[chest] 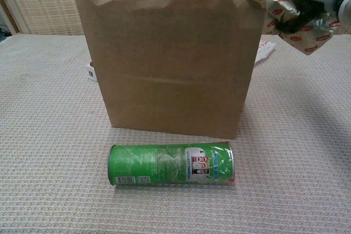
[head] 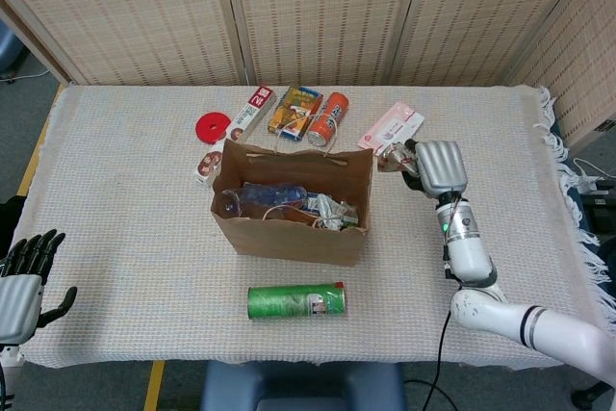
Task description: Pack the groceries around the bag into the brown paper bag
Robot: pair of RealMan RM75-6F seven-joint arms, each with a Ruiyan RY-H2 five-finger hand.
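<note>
Right hand (head: pixel 438 168) is up beside the bag (head: pixel 294 228), fingers wrapped round a crinkly silver-and-red packet (chest: pixel 293 20), lifted to the height of the bag's rim, presumably so it can swing across and drop in. Left hand (head: pixel 24 276) is raised too, well away from the bag on the opposite side, fingers spread, holding nothing. Bag stands upright and open, already with several wrapped items inside. Just in front of the bag lies a green can (head: pixel 295 301) on its side. Behind the bag wait an orange can (head: pixel 330 118), a yellow box (head: pixel 294 110), a long white box (head: pixel 236 134), a red disc (head: pixel 212 126) and a pink pack (head: pixel 392 127). Plenty left to pack, I'd say.
</note>
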